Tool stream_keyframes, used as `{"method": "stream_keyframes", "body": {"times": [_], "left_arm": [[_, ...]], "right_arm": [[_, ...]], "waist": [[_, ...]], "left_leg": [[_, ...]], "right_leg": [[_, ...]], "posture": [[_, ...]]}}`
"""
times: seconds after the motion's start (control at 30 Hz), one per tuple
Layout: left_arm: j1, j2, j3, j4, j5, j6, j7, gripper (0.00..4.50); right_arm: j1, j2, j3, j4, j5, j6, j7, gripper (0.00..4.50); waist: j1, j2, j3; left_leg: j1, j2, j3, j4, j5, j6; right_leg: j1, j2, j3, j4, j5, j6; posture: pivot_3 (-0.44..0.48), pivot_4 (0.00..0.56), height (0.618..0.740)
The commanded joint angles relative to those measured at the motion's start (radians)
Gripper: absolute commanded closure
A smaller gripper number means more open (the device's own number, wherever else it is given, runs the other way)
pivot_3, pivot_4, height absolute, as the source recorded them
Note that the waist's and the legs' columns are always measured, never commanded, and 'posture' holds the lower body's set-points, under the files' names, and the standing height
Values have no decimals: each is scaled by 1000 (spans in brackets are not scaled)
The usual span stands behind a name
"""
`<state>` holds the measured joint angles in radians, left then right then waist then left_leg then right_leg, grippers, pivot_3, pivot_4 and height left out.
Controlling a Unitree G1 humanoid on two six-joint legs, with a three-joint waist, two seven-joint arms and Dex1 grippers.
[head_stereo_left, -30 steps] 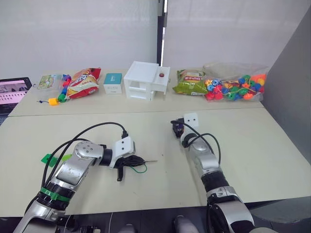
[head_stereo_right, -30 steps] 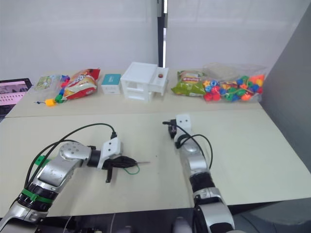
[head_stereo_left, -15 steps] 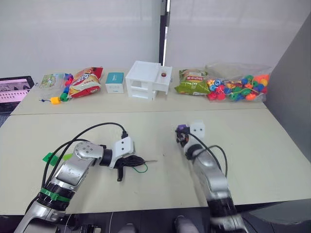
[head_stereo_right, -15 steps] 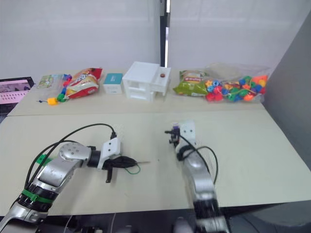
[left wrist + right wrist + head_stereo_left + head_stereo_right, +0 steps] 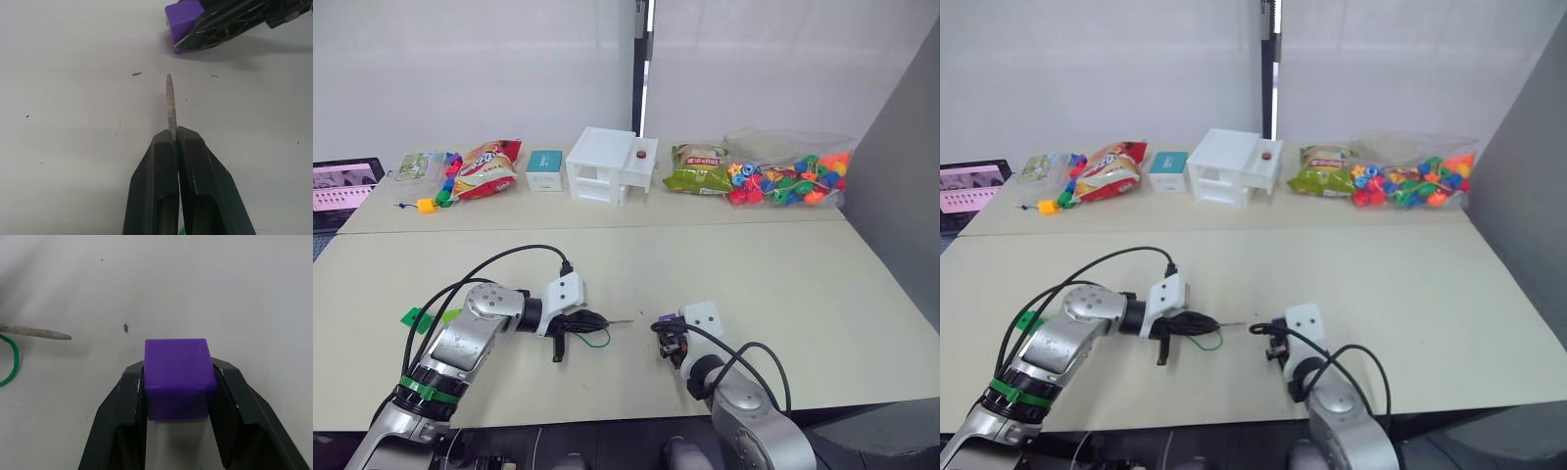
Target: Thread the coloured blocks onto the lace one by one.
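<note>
Left gripper (image 5: 172,142): jaws clamped on lace (image 5: 169,100), tip out over the bench (image 5: 803,284). Right gripper (image 5: 178,377): jaws holding purple block (image 5: 178,377) near that tip. Risk I see: the tip missing the hole, pushing the block askew.

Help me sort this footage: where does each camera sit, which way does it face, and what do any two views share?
Left eye and right eye views: on the head, facing forward and down over the table; both arms show.
Left wrist view: on the left wrist, looking along the left claw pinching the lace by its stiff tip.
Right wrist view: on the right wrist, looking along the right claw clamping a purple block.
Shared: both wrist views show the lace tip and the purple block.
</note>
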<state>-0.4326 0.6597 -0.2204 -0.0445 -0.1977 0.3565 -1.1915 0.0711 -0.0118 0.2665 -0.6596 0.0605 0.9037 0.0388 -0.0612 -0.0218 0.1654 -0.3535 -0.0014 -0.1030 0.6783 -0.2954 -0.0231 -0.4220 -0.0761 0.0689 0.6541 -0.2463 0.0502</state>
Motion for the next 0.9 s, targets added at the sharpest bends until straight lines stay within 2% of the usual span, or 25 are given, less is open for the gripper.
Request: {"method": "stream_keyframes", "body": {"times": [0.03, 0.17, 0.23, 0.33, 0.47, 0.53, 0.6, 0.73, 0.83, 0.9], "left_arm": [[-12, 14, 9, -30, -14, 5, -10, 4500], [-6, 18, 11, -37, -16, 7, -9, 4500], [-7, 17, 12, -36, -15, 7, -7, 4500], [-14, 12, 11, -32, -13, 9, -3, 4500], [-13, 15, 8, -47, -16, 18, -6, 4500], [-5, 19, 9, -68, -22, 28, -9, 4500], [9, 25, 13, -109, -38, 51, -12, 4500], [44, 37, 12, -199, -55, 99, 0, 4500], [63, 40, 16, -241, -71, 128, 16, 4500], [78, 40, 15, -258, -72, 136, 24, 4500]], "right_arm": [[15, -10, -11, 8, 27, -34, 29, 1996], [-24, -92, -48, -84, 36, -49, 96, 532], [-65, -174, -78, -138, 67, -28, 171, 58], [-139, -292, -135, -176, 157, 3, 304, 58], [-285, -556, -202, -103, 357, -9, 666, 58], [-338, -656, -179, -35, 406, -45, 811, 58], [-437, -743, -95, 110, 348, -166, 955, 58], [-625, -783, 55, 442, 197, -484, 1179, 58], [-683, -781, 133, 622, 100, -722, 1290, 58], [-708, -755, 144, 701, 86, -804, 1331, 58]], "waist": [[0, 0, 0], [3, 0, 0], [6, 0, 0], [12, 0, 0], [15, 0, 1], [17, 0, 1], [17, 0, 1], [13, -1, 1], [17, -1, 2], [18, -1, 2]], "left_leg": [[0, 0, 0, 0, 0, 0], [-1, 0, 0, 0, 0, 0], [-1, -1, 0, 0, 0, 0], [-1, 0, 0, 0, 0, 0], [-1, 0, 0, 0, 0, 0], [-1, 0, 0, 0, 0, 1], [-1, 0, 1, 0, -1, 1], [-1, 0, 2, 0, -1, 1], [-1, 1, 2, 0, -1, 1], [-3, 0, 2, 0, -1, 1]], "right_leg": [[0, 0, 0, 0, 0, 0], [0, 0, 0, 0, 0, 0], [0, -1, 0, -1, 0, 0], [0, 0, 0, -2, 0, 0], [2, 0, 0, -5, 0, 0], [3, 1, -1, -6, 0, 0], [3, 0, -1, -7, 0, 0], [2, 0, 0, -7, 0, 0], [1, 0, 0, -7, 0, 0], [1, -1, 0, -7, 0, 0]], "posture": [[0, 150, 740], [0, 150, 740], [0, 150, 740], [0, 150, 740], [0, 150, 740], [0, 150, 740], [0, 150, 740], [0, 150, 740], [0, 150, 740], [0, 150, 740]]}}
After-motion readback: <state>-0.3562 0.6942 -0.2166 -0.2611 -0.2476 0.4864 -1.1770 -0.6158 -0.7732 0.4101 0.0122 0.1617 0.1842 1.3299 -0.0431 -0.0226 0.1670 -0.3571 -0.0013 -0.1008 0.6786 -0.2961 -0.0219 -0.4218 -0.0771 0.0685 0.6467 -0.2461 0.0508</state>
